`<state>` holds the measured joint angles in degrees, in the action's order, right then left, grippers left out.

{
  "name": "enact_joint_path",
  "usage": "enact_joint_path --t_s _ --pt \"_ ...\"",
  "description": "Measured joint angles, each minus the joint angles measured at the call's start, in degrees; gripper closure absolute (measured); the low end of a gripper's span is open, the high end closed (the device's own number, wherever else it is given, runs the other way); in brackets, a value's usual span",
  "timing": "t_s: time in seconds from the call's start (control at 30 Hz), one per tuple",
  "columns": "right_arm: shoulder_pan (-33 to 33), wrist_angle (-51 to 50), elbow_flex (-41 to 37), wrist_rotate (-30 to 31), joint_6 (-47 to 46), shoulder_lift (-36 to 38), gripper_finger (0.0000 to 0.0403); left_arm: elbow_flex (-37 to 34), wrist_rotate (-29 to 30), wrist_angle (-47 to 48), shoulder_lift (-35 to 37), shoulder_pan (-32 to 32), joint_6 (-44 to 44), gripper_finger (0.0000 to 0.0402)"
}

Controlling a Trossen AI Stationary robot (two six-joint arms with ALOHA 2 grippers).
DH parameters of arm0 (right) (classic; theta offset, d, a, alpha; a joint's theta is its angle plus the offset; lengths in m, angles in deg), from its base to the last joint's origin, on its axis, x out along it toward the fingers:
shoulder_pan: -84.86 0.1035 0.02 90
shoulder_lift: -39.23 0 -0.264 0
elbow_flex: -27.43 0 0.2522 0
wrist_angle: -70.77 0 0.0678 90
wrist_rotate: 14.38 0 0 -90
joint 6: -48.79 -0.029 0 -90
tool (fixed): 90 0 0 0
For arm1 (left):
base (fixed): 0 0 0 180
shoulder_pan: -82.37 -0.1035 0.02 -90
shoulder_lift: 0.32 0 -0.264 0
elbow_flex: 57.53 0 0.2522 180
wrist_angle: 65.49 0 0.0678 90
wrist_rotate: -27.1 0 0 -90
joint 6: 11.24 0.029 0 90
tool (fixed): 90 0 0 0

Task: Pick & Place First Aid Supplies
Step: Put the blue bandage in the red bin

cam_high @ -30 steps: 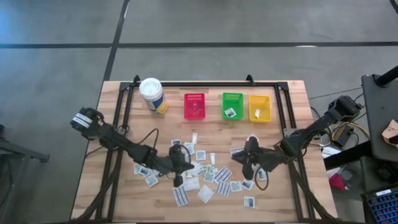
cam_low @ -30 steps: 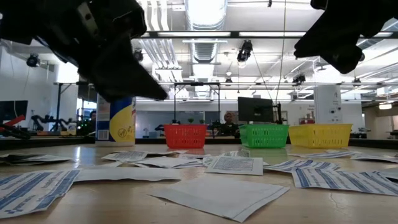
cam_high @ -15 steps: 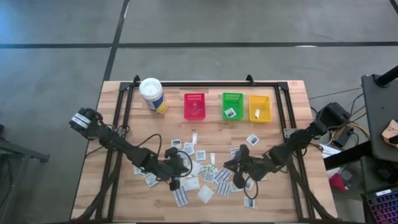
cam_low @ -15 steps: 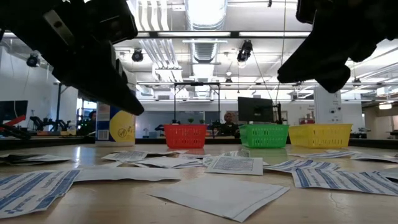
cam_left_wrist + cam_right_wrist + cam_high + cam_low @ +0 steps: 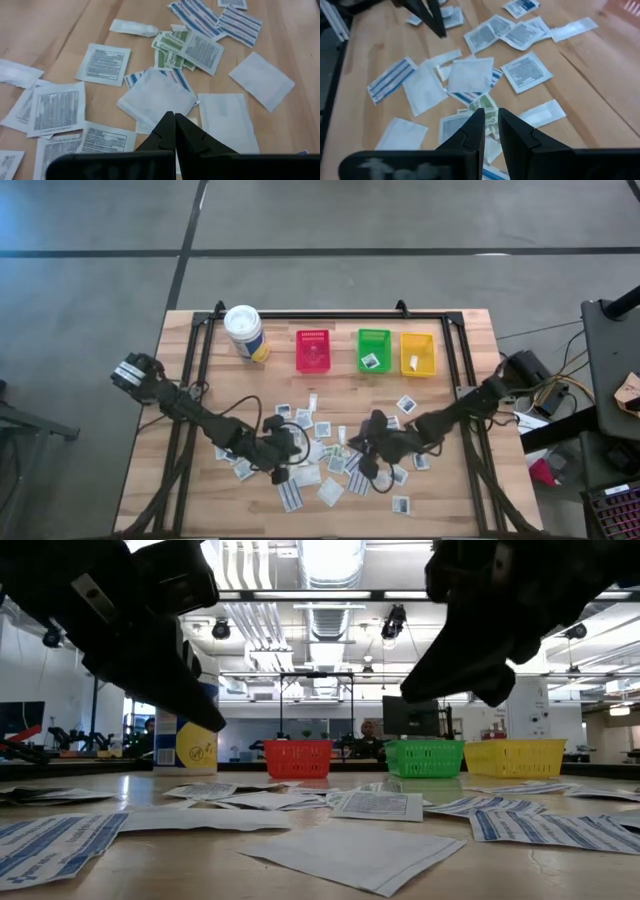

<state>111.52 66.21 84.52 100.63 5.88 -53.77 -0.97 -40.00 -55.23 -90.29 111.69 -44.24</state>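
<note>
wooden table (image 5: 190, 380) — scattered packets (image 5: 330, 491), lab behind

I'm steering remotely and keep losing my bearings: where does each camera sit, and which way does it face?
High view: above the table, looking straight down on the packets and bins; both arms show, left gripper, right gripper.
Low view: at tabletop height, looking level toward the red bin and the room; both arms loom overhead.
Left wrist view: on the left arm, looking down at packets past its shut fingers.
Right wrist view: on the right arm, past its slightly parted fingers.
Both wrist views share the green-printed packet.
</note>
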Motion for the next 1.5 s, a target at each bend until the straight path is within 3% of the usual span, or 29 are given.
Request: enact_joint_path --t_s 0.27,0.47,0.73,0.87,1.2,1.5 --pt "-3.19 0.17 1.24 -1.15 0.01 -0.81 0.0351 -0.09 5.62 -0.6 0.0 -0.02 0.04 0.0401" --pt "-4.01 0.14 2.38 -5.97 4.09 -0.83 0.0351 -0.09 5.52 -2.8 0.0 0.0 -0.15 0.0401" --pt "-3.71 0.04 2.14 -10.24 2.67 -0.84 0.0351 -0.09 5.63 -3.06 0.0 -0.02 -0.02 0.0401" --pt "-3.03 0.12 2.1 -10.3 0.74 -0.84 0.0351 -0.09 1.62 -3.06 0.0 -0.07 -1.03 0.0401" --pt "-2.57 5.36 3.22 -10.08 -0.5 -6.26 0.0351 -0.15 -16.52 -3.69 0.0 2.86 -6.92 0.0401" --pt "-2.75 4.72 7.52 -10.32 2.48 -10.09 0.0351 -0.33 -17.65 -3.94 -0.02 8.28 -12.77 0.0401"
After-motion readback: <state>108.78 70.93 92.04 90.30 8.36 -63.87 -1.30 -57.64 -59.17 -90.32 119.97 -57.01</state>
